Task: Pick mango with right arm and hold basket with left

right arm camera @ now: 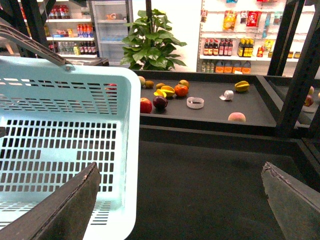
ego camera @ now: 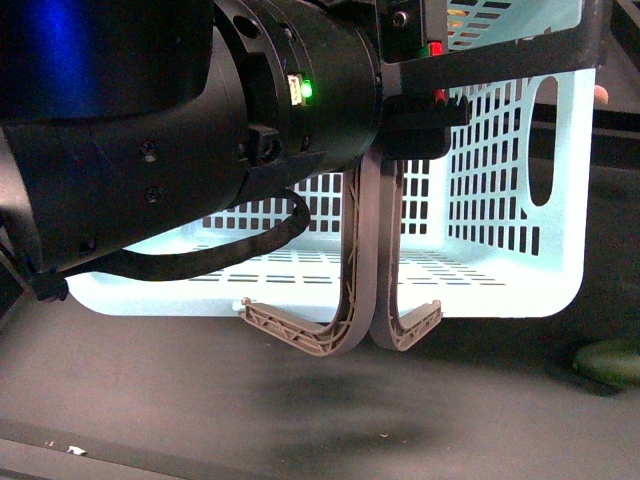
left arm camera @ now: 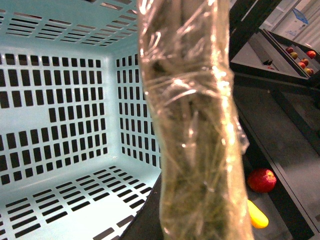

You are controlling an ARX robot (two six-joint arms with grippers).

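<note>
Far ahead of the wide-open right pincer (right arm camera: 180,170), the mango (right arm camera: 166,91) lies among fruit on a table (right arm camera: 215,107). The basket (right arm camera: 65,130) is just beside that pincer. I cannot tell if the left pincer (ego camera: 425,125) grips. Shelf labels are too small to read.

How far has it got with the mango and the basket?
Looks done: the left gripper is at the rim of the basket, seemingly holding it. In hand: the right gripper is open and empty beside the basket. To do: picking the mango; the basket looks empty, and a yellow fruit that may be it lies outside.
</note>
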